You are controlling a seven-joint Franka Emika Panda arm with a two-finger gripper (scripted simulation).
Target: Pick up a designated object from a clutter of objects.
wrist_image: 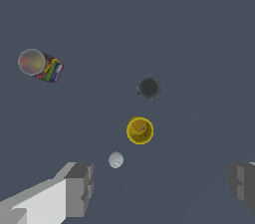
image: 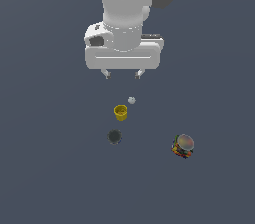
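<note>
Centrally, a small, smooth, whitish-grey ball (image: 132, 99) sat alone on the dark worktop (image: 45, 168), just beside a larger yellow cup (image: 120, 112). Beyond the cup lay a dark round disc (image: 114, 137); a multicoloured can (image: 183, 146) rested well apart. Above the ball hovered the white end effector (image: 122, 73), fingers spread wide, empty.

floor (image: 45, 168): flat dark slate-blue | plain, unmarked | light: even, soft
</note>
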